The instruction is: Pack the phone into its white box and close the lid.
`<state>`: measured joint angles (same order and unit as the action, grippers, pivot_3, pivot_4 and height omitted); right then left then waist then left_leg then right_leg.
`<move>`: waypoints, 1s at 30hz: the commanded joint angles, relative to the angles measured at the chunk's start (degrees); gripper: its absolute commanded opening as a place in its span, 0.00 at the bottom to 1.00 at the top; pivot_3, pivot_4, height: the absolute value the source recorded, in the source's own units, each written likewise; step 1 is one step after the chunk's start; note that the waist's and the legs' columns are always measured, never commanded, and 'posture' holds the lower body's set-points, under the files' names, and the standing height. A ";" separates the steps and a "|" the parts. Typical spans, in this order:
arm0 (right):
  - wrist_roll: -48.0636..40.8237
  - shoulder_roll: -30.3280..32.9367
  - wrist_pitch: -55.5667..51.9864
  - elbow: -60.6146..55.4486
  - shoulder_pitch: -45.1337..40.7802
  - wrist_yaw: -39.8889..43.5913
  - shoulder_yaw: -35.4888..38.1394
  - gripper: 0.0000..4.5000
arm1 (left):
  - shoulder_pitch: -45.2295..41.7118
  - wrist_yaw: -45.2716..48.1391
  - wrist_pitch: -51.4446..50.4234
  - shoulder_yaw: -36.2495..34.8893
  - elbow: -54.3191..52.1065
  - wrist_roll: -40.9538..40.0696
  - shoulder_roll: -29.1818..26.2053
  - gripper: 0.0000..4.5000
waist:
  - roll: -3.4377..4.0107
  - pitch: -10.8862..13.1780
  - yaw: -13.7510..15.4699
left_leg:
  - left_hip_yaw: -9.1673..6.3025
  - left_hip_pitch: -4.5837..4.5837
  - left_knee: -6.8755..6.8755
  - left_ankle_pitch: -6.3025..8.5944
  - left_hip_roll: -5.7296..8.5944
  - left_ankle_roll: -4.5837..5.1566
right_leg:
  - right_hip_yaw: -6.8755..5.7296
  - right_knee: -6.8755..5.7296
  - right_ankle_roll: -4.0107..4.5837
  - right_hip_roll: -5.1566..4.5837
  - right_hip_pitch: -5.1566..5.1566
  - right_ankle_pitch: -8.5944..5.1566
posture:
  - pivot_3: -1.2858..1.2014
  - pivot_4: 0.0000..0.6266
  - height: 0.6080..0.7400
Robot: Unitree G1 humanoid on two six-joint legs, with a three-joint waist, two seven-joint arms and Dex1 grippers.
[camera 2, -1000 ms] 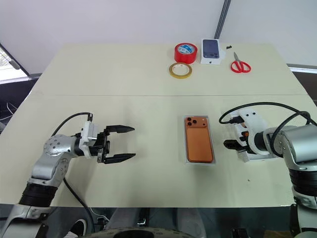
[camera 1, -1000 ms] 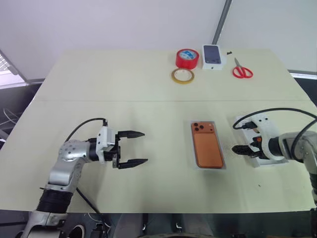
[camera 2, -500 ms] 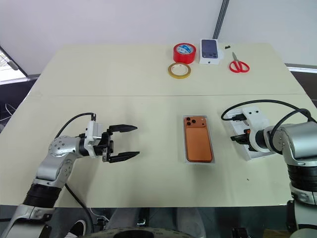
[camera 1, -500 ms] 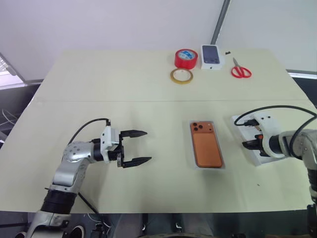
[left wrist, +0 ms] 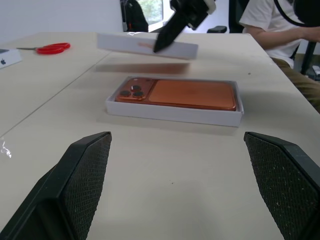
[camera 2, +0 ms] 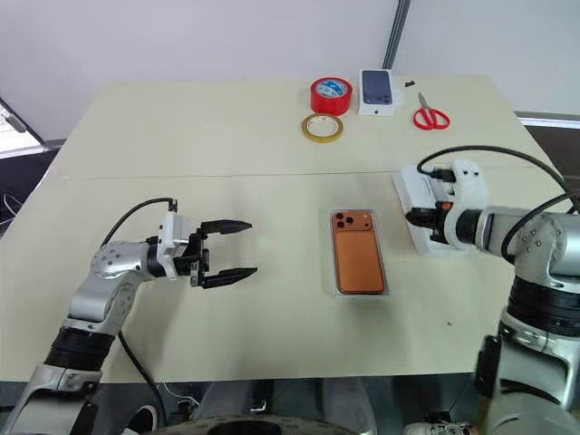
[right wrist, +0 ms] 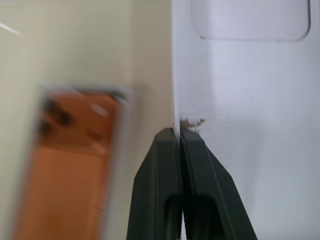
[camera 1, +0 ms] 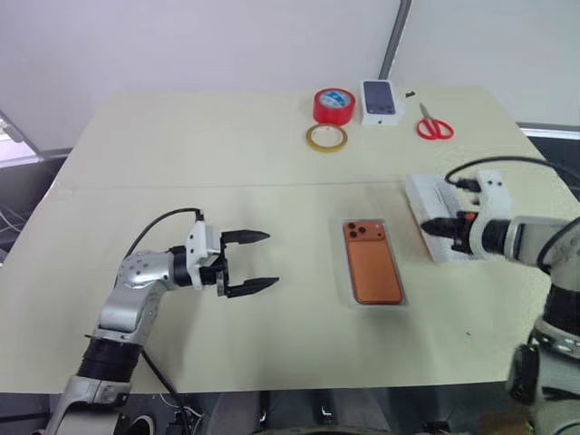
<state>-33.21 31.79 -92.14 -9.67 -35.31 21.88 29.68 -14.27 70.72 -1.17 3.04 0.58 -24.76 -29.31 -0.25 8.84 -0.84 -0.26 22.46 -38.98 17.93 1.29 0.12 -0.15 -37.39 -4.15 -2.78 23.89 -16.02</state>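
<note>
Head views: the phone [camera 1: 374,271] lies back up in the white box [camera 1: 352,302] at mid-table, lenses toward the far edge. To its right the right gripper [camera 1: 432,227] has its fingers clamped on the near-left wall of the lid [camera 1: 426,201]. The left gripper [camera 1: 256,263] hangs well to the left of the box, pointing at it, jaws spread wide and empty. At the table's far edge: red tape roll [camera 1: 333,106], tan tape ring [camera 1: 325,138], a small printed box [camera 1: 381,100], red-handled scissors [camera 1: 434,128].

Left wrist view: two black fingers [left wrist: 85,175] stand far apart — the boxed phone sits between and beyond them. Behind it the lid floats clear of the table, tilted, pinched at its edge.

Right wrist view: fingers pressed together on the lid's thin wall; the phone is a blur beside it.
</note>
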 commanded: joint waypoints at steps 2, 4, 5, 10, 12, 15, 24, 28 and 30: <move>-10.86 -10.16 -0.36 -1.14 -6.08 -4.82 13.92 0.00 | -0.58 -0.88 -0.58 -0.95 -0.83 -0.57 -0.36 1.00 | 0.01 0.00 0.14 | 0.01 0.04 -0.01 0.00 0.00 0.00 | 0.00 -0.06 0.00 0.00 0.06 0.00 | 0.52 0.24 1.00; -17.75 -13.72 -0.36 -3.81 -4.07 -6.58 15.61 0.00 | -0.87 -1.84 -1.82 -1.05 -1.32 -1.02 -0.02 1.00 | 0.01 0.00 0.42 | -0.01 0.05 0.00 0.00 0.00 0.00 | 0.00 -0.07 0.00 -0.01 0.06 0.00 | 0.52 0.24 1.00; -20.30 -14.93 -0.36 -4.94 -3.30 -8.14 16.09 0.00 | -0.95 -2.13 -2.34 -1.12 -1.49 -1.28 0.05 1.00 | 0.01 0.00 0.42 | -0.02 0.06 0.01 0.00 0.01 0.00 | 0.00 -0.06 0.00 -0.01 0.06 0.00 | 0.52 0.24 1.00; -44.68 -21.00 -0.36 -7.91 1.02 -18.41 15.65 0.00 | -1.69 -3.71 -2.99 -1.01 -2.02 -1.16 0.51 1.00 | 0.03 0.01 0.06 | 0.03 0.14 -0.01 0.00 0.03 0.01 | 0.00 -0.06 -0.01 -0.04 0.13 0.01 | 0.52 0.24 1.00; -59.83 -18.79 6.84 -8.57 5.92 -27.41 9.51 0.00 | -1.85 -4.04 -3.15 -1.10 -2.01 -1.29 0.61 1.00 | 0.03 0.01 -0.06 | 0.03 0.12 0.00 0.00 0.02 0.01 | 0.00 -0.11 -0.01 -0.04 0.14 0.00 | 0.52 0.24 1.00; -78.42 -13.23 21.47 -10.74 11.70 -37.03 -0.24 0.00 | -2.35 -4.63 -3.61 -1.61 -1.86 -1.78 0.90 1.00 | 0.04 0.02 -0.20 | 0.04 0.11 0.00 0.00 0.01 0.02 | 0.00 -0.11 -0.01 -0.04 0.14 0.00 | 0.52 0.24 1.00; -79.79 -3.09 33.99 -20.05 30.39 -31.57 -14.84 0.00 | -2.60 -6.18 -3.82 -1.38 -3.98 -2.18 1.90 1.00 | 0.01 0.04 -0.04 | 0.03 0.09 -0.03 0.02 -0.01 0.07 | 0.00 0.01 -0.03 0.04 0.01 -0.01 | 0.52 0.24 1.00; -79.79 -1.74 36.73 -20.50 32.01 -28.61 -17.58 0.00 | -1.40 -6.10 -4.67 0.00 -6.07 -2.26 2.63 1.00 | 0.00 0.05 0.07 | 0.01 -0.05 -0.09 0.03 -0.06 0.09 | -0.01 0.11 -0.03 0.06 -0.17 0.00 | 0.52 0.24 1.00; -79.79 -0.84 38.10 -20.82 32.63 -27.66 -19.01 0.00 | -1.22 -6.44 -5.08 0.34 -6.62 -2.24 2.92 1.00 | 0.00 0.05 0.10 | 0.01 -0.03 -0.09 0.03 -0.06 0.09 | -0.01 0.14 -0.03 0.06 -0.17 0.00 | 0.52 0.24 1.00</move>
<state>-111.30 30.28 -55.90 -27.45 -2.85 -7.48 11.05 -15.72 64.59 -5.97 3.42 -3.71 -26.49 -26.55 -0.25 8.89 -0.73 -0.25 22.43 -39.08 17.96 1.23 0.22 -0.16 -37.24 -4.18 -2.73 23.71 -16.02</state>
